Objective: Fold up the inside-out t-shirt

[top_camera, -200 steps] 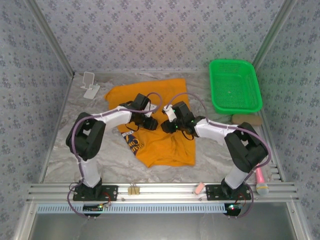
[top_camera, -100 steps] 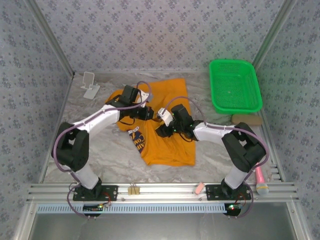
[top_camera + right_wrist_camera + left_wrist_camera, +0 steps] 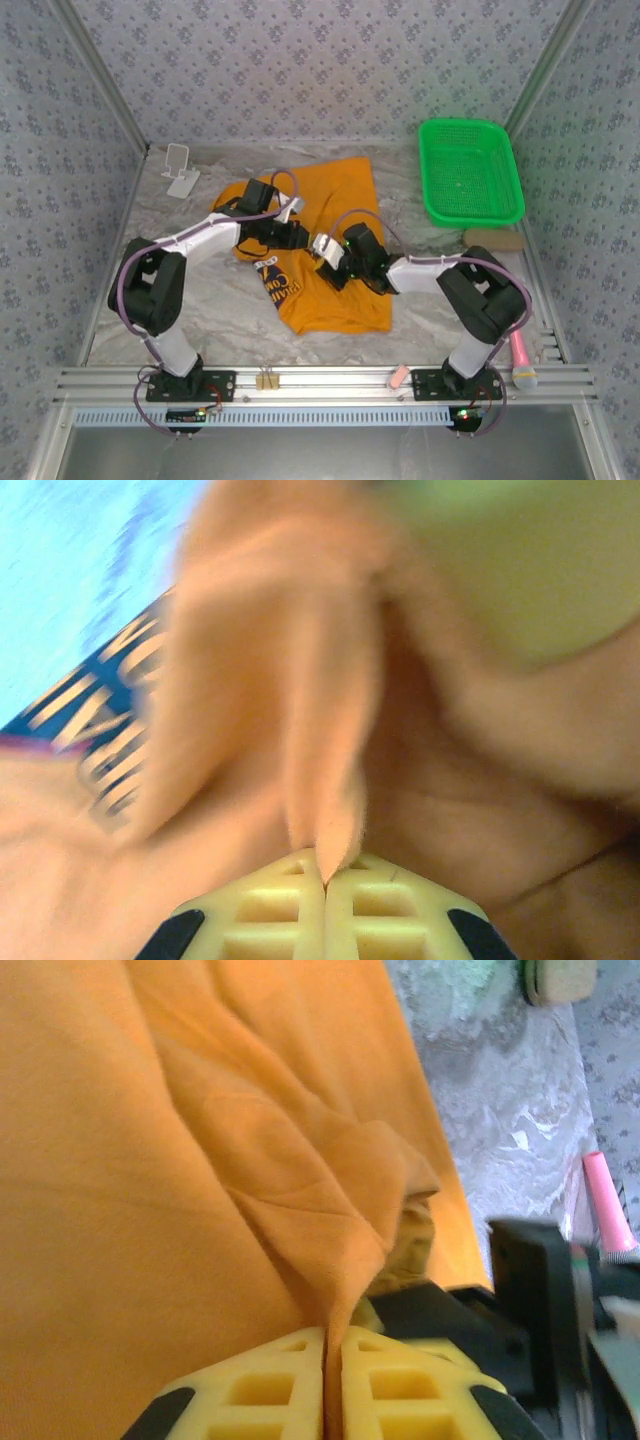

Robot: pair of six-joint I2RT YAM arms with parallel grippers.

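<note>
The orange t-shirt (image 3: pixel 335 300) lies rumpled mid-counter (image 3: pixel 220 310), between the two arms. The right hand (image 3: pixel 325 872) is clamped tight on a raised fold of it. Just beyond, the left hand (image 3: pixel 333 1345) pinches another fold. A green basket (image 3: pixel 470 170) sits at the far right.

Left gripper (image 3: pixel 333 1345): jaws closed on a fold at mid t-shirt (image 3: pixel 340 300). Right gripper (image 3: pixel 325 875): pinching fabric just beside it. Both elbows bent inward.
</note>
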